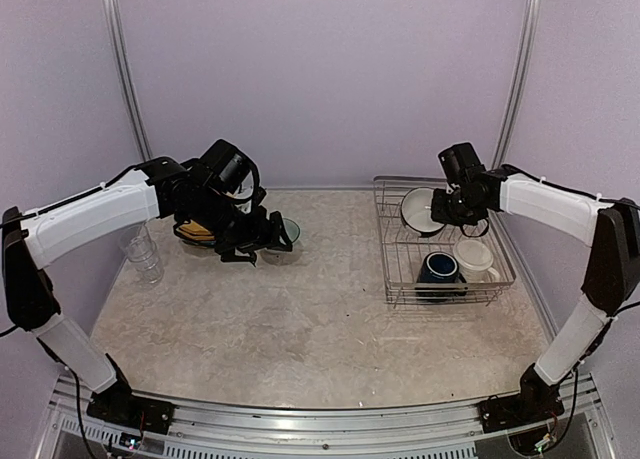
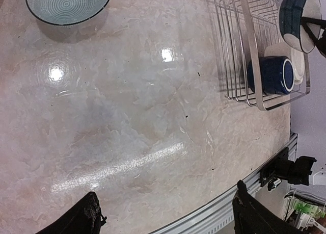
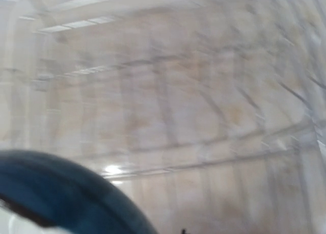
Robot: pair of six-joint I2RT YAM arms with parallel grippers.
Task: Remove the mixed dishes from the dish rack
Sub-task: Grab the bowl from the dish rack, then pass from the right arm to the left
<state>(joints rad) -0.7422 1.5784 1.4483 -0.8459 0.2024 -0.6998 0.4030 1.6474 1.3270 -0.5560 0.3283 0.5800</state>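
Pale lilac walls point(image 1: 320, 79) close in a marbled beige desk point(image 1: 300, 329). From above, the dish rack point(image 1: 386, 254) sits at 3 o'clock on the desk. The dark teal bowl point(image 1: 418, 209) leans in its 11 o'clock corner, white inside showing. The navy mug point(image 1: 438, 269) is at the rack's 6 o'clock, with the cream mug point(image 1: 475, 257) just beside it at 4 o'clock. The right end effector point(image 1: 447, 211) meets the bowl's rim at the bowl's 3 o'clock. At 9 o'clock on the desk the left end effector point(image 1: 262, 241) hangs between a yellow plate point(image 1: 195, 231) and a small patterned bowl point(image 1: 287, 229). The clear glasses point(image 1: 143, 251) stand near the desk's left edge, at 8 o'clock from the plate.

In the left wrist view, its dark fingers point(image 2: 81, 218) show at 7 and 5 o'clock, spread wide with only bare desk between them: released. The patterned bowl rests at 11 o'clock. The rack fills 1 to 2 o'clock, and there a dark finger of the right end effector crosses the teal bowl's white inside, so it is grasping the bowl by the rim.

The right wrist view is badly blurred. The bowl's teal curve sits at 7 o'clock above a sliver of white, with smeared rack wires beyond; its own fingers cannot be made out
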